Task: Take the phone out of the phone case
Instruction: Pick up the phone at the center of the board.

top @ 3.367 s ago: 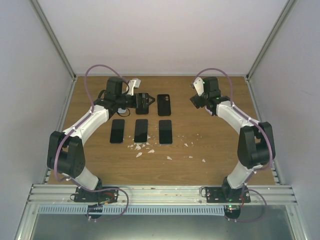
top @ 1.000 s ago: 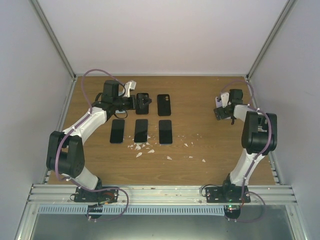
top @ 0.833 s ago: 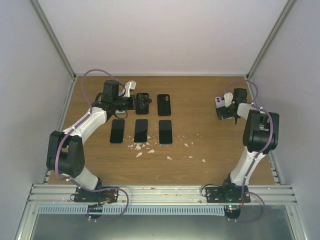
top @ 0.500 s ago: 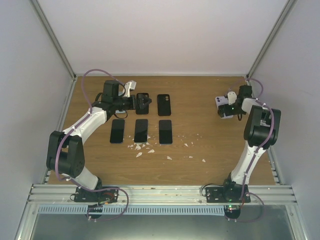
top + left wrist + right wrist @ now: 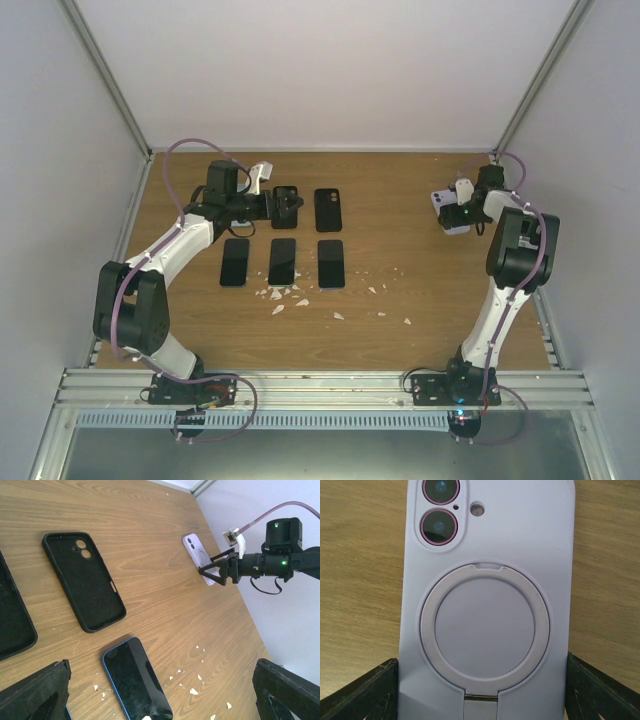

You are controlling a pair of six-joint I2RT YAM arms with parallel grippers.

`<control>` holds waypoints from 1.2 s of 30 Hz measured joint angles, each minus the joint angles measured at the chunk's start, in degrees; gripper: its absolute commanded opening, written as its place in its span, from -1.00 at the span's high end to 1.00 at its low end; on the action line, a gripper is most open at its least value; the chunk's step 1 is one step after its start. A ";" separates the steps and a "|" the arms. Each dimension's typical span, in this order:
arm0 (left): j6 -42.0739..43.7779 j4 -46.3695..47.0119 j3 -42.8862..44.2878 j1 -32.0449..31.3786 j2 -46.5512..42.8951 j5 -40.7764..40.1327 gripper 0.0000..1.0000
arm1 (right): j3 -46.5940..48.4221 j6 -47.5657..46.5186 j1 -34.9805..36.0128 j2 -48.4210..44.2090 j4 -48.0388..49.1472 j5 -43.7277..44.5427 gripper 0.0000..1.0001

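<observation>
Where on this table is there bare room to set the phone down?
The widest bare wood lies between the black cases and the lilac phone. The strip between the crumbs and the arm bases is free too. Crowded: left-centre, with three phones, cases and left gripper.

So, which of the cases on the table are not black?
The lilac case with the ring, alone at the right, straddled by the right gripper, and the pale blue one partly hidden under the left gripper; the other two cases are black.

No text, brand, number or sign can be read in any view. The lilac case (image 5: 485, 580) shows only bare plastic, and the black phones (image 5: 283, 261) have dark, unmarked screens.
</observation>
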 measured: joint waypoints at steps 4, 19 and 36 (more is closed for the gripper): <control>-0.02 0.00 0.00 0.02 0.00 0.00 -0.98 | 0.00 0.02 0.00 -0.09 -0.11 -0.15 -0.38; -0.59 0.02 0.00 0.04 0.22 0.02 -0.98 | -2.91 1.86 0.09 -4.74 -7.37 -10.19 -0.38; -1.05 1.53 0.04 -1.88 2.75 2.40 -0.91 | -5.95 4.02 0.87 -11.78 -12.61 -27.36 -0.36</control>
